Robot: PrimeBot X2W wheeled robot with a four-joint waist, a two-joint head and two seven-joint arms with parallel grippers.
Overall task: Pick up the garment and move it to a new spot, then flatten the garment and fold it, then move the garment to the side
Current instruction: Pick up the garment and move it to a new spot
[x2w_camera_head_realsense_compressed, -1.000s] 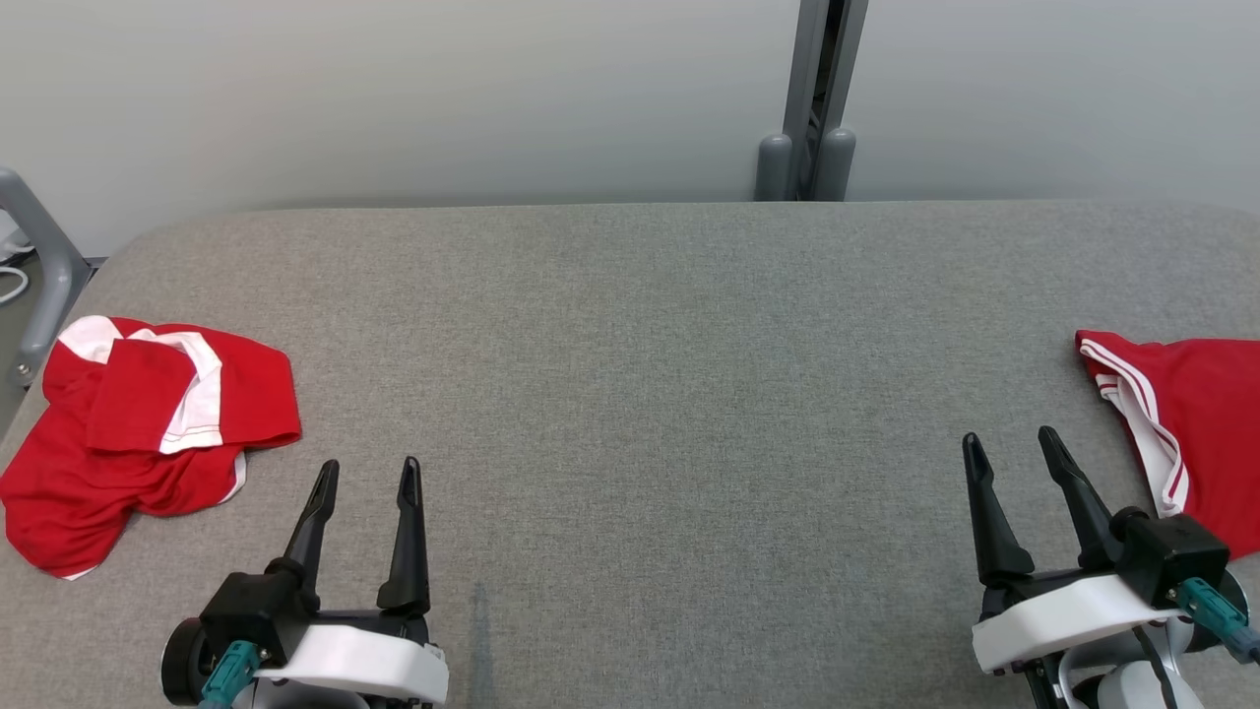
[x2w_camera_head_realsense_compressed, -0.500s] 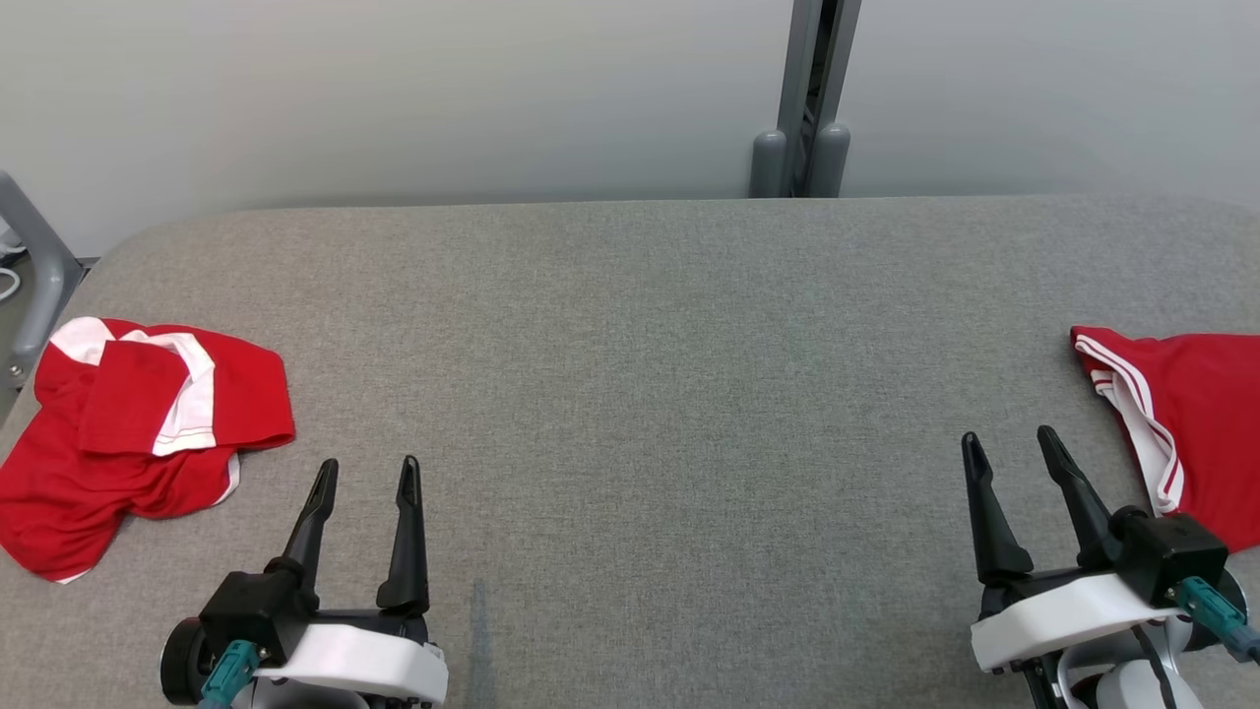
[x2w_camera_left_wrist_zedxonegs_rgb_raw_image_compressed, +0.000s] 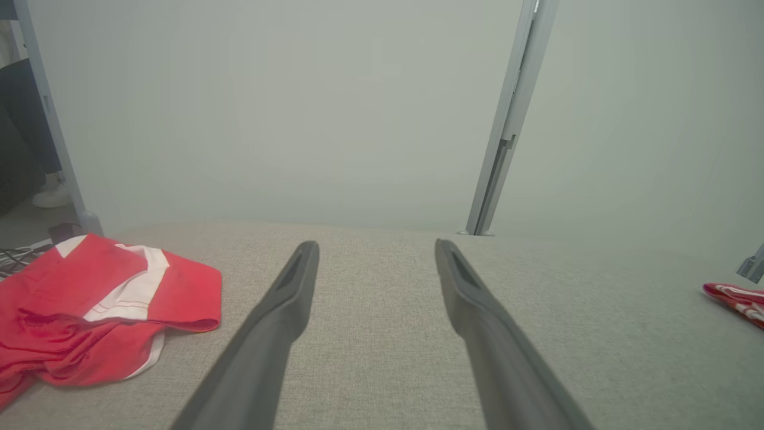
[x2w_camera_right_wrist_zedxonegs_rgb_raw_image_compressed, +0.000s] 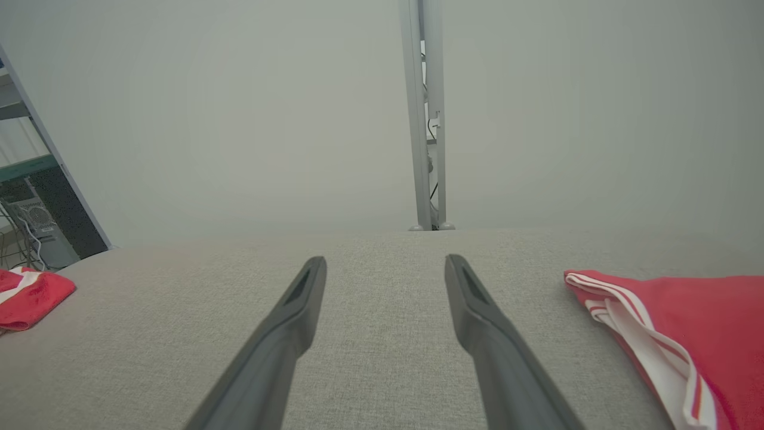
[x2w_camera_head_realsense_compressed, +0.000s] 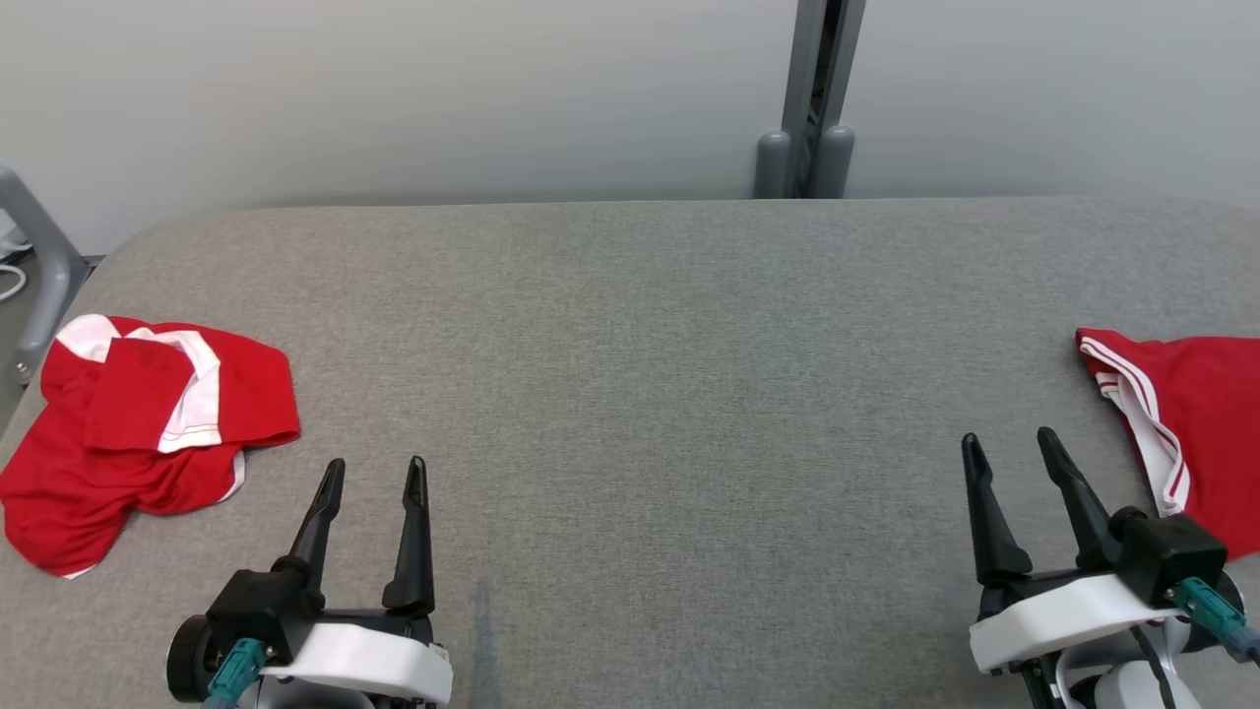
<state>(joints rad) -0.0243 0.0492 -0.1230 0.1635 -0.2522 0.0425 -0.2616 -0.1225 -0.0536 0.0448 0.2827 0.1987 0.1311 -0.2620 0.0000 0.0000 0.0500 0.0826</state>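
Note:
A crumpled red garment (x2w_camera_head_realsense_compressed: 138, 433) with white trim lies at the left edge of the grey padded table (x2w_camera_head_realsense_compressed: 650, 374); the left wrist view has it as a red heap (x2w_camera_left_wrist_zedxonegs_rgb_raw_image_compressed: 101, 310) left of my fingers. A second red garment (x2w_camera_head_realsense_compressed: 1191, 423) with white stripes lies flat at the right edge, also seen as red cloth (x2w_camera_right_wrist_zedxonegs_rgb_raw_image_compressed: 686, 328) in the right wrist view. My left gripper (x2w_camera_head_realsense_compressed: 376, 463) hovers open and holds nothing, just right of the crumpled garment. My right gripper (x2w_camera_head_realsense_compressed: 1008, 435) is open too, a little left of the striped garment. Both point toward the far wall.
A grey post (x2w_camera_head_realsense_compressed: 807, 98) stands behind the table's far edge against the pale wall. A grey metal frame leg (x2w_camera_head_realsense_compressed: 39, 266) rises at the far left corner. Between the two garments stretches a wide span of bare grey table.
The head view swayed slightly and came back, so the whole picture shifted. Both garments lie as before. My left gripper is unchanged; so is the right one.

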